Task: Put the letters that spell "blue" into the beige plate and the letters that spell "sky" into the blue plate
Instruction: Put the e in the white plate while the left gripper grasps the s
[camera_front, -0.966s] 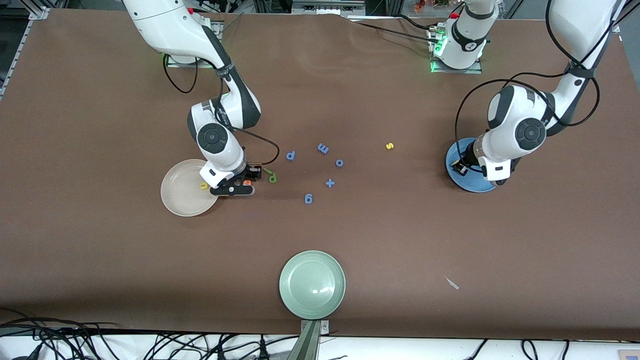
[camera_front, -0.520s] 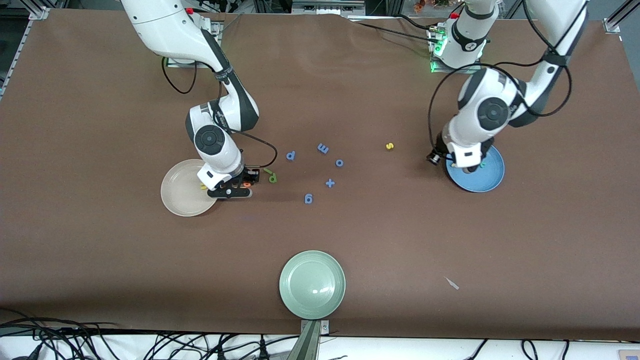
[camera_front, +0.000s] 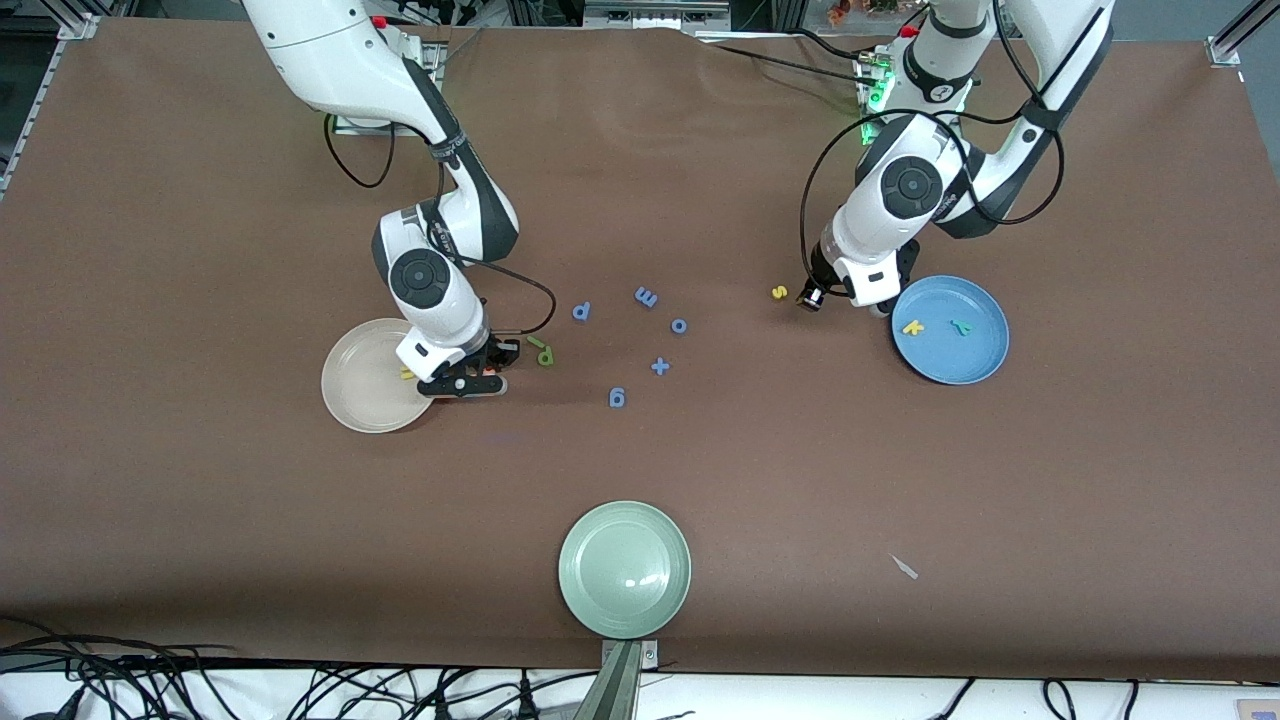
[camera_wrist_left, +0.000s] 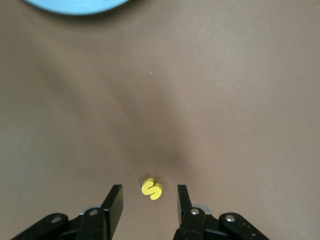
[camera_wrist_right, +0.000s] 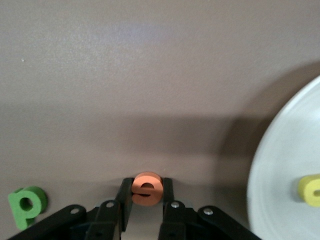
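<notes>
R end effector (camera_wrist_right: 146, 200) sits low at the table, just beside the beige plate (camera_front: 352, 400), fingers pinched on the orange e (camera_wrist_right: 147, 189). You've got both flat sides; lift straight up before crossing the rim, release low over the plate so the foam pc doesn't bounce out. Yellow u (camera_wrist_right: 311, 190) already in that plate, so aim for bare area. Dark-green b (camera_front: 545, 355) and thin light-green l (camera_front: 535, 342) lie on the table just beside the R end effector, toward the L arm's end; don't drag them on the way up.

L end effector (camera_wrist_left: 148, 200) hovers over the yellow s (camera_wrist_left: 151, 188), fingers spread, nothing held, s betw. them. Centre on it, drop straight, close gently: small, soft, prob. slips if pinched off-centre.

Blue plate (camera_front: 975, 362) holds yellow k (camera_front: 912, 327) and teal y (camera_front: 961, 327). Five all-blue letters (camera_front: 645, 296) mid-table: leave.
</notes>
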